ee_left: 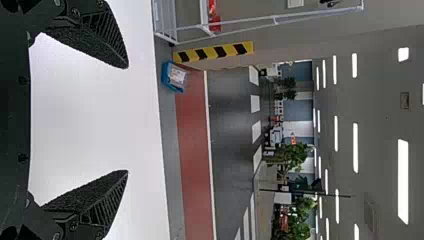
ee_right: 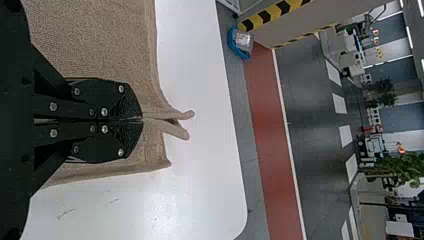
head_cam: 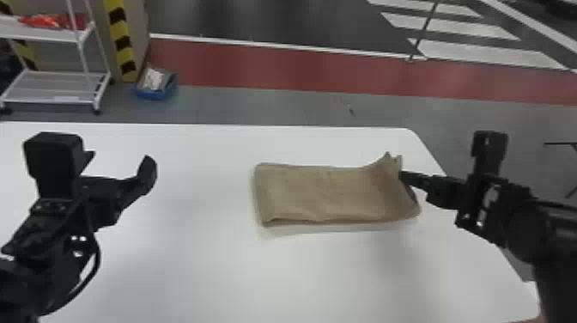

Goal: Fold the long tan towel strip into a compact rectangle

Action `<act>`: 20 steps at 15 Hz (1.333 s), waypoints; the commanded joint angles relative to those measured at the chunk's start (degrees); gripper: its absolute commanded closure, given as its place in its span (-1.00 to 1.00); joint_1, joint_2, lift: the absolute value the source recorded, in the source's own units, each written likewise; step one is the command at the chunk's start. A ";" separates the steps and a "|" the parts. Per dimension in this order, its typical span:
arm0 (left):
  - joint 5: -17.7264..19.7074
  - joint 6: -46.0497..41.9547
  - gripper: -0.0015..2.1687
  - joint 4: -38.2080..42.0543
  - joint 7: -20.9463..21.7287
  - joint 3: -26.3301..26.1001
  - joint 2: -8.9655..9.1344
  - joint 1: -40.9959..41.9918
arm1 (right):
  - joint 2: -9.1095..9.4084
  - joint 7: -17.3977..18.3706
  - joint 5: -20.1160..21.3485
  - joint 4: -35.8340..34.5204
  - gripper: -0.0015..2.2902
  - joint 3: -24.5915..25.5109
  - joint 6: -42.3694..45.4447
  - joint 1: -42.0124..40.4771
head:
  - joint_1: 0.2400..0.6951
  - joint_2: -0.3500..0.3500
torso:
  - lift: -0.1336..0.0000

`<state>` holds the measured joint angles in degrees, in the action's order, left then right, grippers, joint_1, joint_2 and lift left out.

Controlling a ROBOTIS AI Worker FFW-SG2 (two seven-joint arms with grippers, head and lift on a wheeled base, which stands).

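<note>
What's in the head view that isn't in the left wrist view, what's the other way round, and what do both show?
Head view: the tan towel, with the right end effector pinching its right end.

Left wrist view: ceiling lights and green plants.

Both: the left end effector, open and empty, the white table, the blue bin and the white cart.

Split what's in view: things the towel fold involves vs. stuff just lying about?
Job:
- tan towel strip
- right gripper, pinching it
- left gripper, open
- white table

Lying about:
- blue bin
- white cart
- red items
</note>
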<state>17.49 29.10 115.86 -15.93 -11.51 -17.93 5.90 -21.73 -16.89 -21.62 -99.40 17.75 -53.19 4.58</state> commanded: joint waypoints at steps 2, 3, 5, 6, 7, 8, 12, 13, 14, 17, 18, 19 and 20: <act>0.00 0.05 -0.86 0.07 0.02 0.17 0.00 0.17 | -0.42 -0.07 -1.05 -1.85 0.00 1.06 -0.73 -0.19 | 1.00 -0.58 | -0.91; -0.09 0.05 -0.86 0.07 0.02 0.00 0.00 0.17 | -0.60 -0.07 -1.40 -1.93 0.00 1.59 -0.91 -0.19 | 1.00 -0.58 | -0.91; -0.09 0.05 -0.86 0.07 0.02 0.00 0.00 0.08 | -1.30 0.02 0.00 -1.23 -0.01 1.67 -0.91 -0.10 | 1.00 -0.59 | -0.91; -0.09 0.05 -0.86 0.07 0.02 0.00 0.00 0.17 | -1.04 0.28 1.06 0.09 -0.21 1.32 -0.21 -0.10 | 1.00 -0.61 | -0.91; -0.09 0.05 -0.86 0.16 0.02 -0.09 0.00 0.17 | -0.69 0.81 1.76 1.23 -0.66 1.32 1.20 -0.36 | 1.00 -0.62 | -0.91; -0.09 0.05 -0.86 0.16 0.02 -0.18 0.00 0.17 | -0.42 1.07 2.64 1.93 -0.93 1.32 2.96 -0.54 | 1.00 -0.64 | -0.91; -0.09 0.05 -0.87 0.51 -0.16 -1.32 0.53 0.17 | -0.25 1.16 2.02 -0.09 -0.98 5.63 8.93 -4.76 | 1.00 -0.71 | -0.91; -0.09 -0.13 -0.87 0.42 -0.33 -2.46 0.88 -0.27 | -0.16 1.16 1.94 -1.32 -0.98 6.77 10.52 -6.34 | 1.00 -0.73 | -0.91; 0.00 -0.13 -0.87 0.42 -0.25 -3.69 1.32 -1.06 | -0.16 1.16 2.11 -1.93 -0.98 7.39 11.57 -7.57 | 1.00 -0.76 | -0.91; 0.17 -0.13 -0.86 -3.97 0.28 -10.02 3.87 -5.11 | -0.07 1.07 3.08 -2.99 -0.96 9.50 13.33 -10.82 | 1.00 -0.94 | -0.91; 0.17 -0.31 -0.83 -5.91 0.81 -12.04 4.66 -6.51 | 0.02 0.90 4.57 -4.75 -0.94 9.58 13.50 -12.58 | 1.00 -1.00 | -0.91; 0.17 -0.31 -0.78 -8.28 0.90 -13.98 6.16 -8.10 | 0.81 0.90 6.07 -6.94 -0.92 9.67 14.73 -14.60 | 1.00 -1.00 | -0.91; 0.26 -0.31 -0.74 -10.83 1.07 -15.29 7.83 -9.59 | 2.57 0.90 7.47 -9.49 -0.92 10.46 16.84 -16.80 | 1.00 -1.00 | -0.91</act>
<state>17.71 28.81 108.31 -14.96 -24.65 -12.15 -1.64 -20.90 -16.00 -16.11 -105.70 27.50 -38.61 -9.35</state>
